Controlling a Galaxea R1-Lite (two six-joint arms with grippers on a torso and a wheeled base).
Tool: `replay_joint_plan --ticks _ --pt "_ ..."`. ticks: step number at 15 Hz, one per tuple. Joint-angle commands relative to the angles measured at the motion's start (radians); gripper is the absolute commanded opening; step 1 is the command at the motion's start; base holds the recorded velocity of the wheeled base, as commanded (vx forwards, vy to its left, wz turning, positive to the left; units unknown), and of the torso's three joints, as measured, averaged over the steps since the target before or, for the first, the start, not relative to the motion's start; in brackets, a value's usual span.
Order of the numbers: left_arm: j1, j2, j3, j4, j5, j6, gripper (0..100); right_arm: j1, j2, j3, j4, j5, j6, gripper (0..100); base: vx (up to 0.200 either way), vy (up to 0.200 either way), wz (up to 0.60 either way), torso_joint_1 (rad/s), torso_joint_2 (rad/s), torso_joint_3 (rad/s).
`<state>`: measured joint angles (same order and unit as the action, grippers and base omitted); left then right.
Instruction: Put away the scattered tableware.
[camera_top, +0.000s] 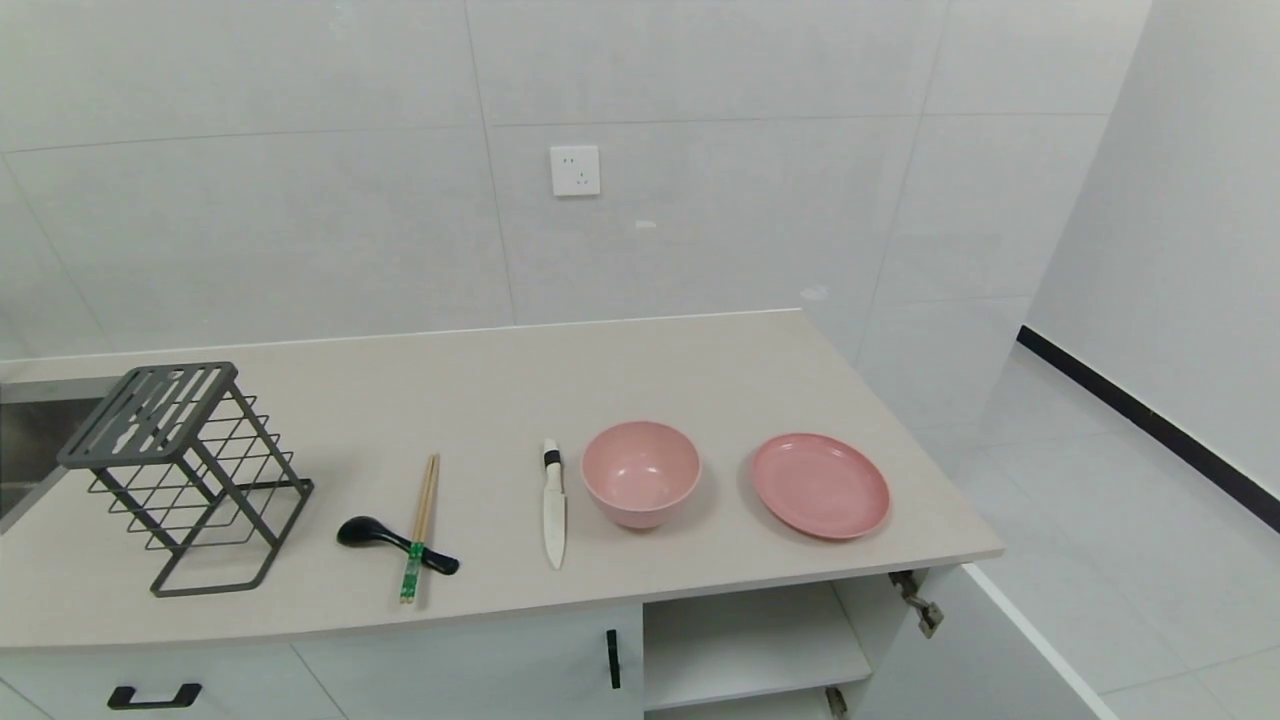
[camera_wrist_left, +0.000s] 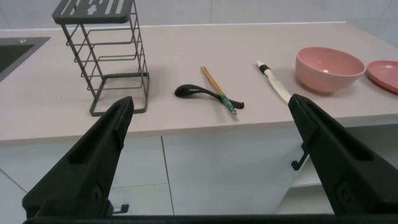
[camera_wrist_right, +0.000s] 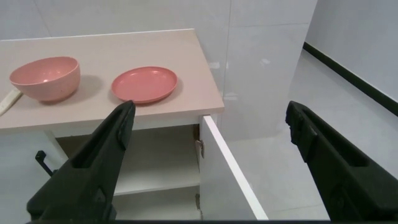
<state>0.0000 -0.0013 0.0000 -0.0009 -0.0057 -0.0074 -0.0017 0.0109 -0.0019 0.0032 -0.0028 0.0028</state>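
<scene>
Nothing has been picked up yet, so the job looks to be at its very start. All five pieces lie in a loose row near the front edge of the worktop (camera_top: 500, 390). A black spoon (camera_top: 365, 531) has a pair of chopsticks (camera_top: 422, 520) crossing its handle. To their right is a white knife (camera_top: 553, 510), with a pink bowl (camera_top: 640, 475) just beside it, and a pink plate (camera_top: 820, 484) sits near the right end. A dark wire rack (camera_top: 185, 470) stands at the left end. Below the plate a cupboard door (camera_top: 1010, 640) hangs open on a bare shelf (camera_top: 745, 650). The left gripper (camera_wrist_left: 209, 102) hangs in front of the worktop facing the spoon and chopsticks, its fingers spread wide and holding nothing. The right gripper (camera_wrist_right: 210, 107) is likewise spread and unloaded, out in front of the open cupboard with the bowl and plate ahead of it. The next move is probably a first pick: either arm must come forward and down over one piece. The thin, flat knife and chopsticks will likely need a careful low pinch, and the plate a grip at its rim.
</scene>
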Motion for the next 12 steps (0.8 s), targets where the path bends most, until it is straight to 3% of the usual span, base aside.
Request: replay_joint_plan --ticks 1,9,12 --pt "0.000 0.001 0.000 0.001 0.000 0.000 100 0.000 0.001 0.000 0.001 0.001 0.000 100 0.000 0.000 0.00 0.090 -0.18 -0.085" --pt "0.000 0.001 0.000 0.001 0.000 0.003 100 0.000 0.001 0.000 0.001 0.001 0.000 100 0.000 0.000 0.00 0.005 -0.01 -0.003" --pt "0.000 0.001 0.000 0.001 0.000 0.003 100 0.000 0.001 0.000 0.001 0.001 0.000 100 0.000 0.000 0.00 0.165 -0.01 0.170"
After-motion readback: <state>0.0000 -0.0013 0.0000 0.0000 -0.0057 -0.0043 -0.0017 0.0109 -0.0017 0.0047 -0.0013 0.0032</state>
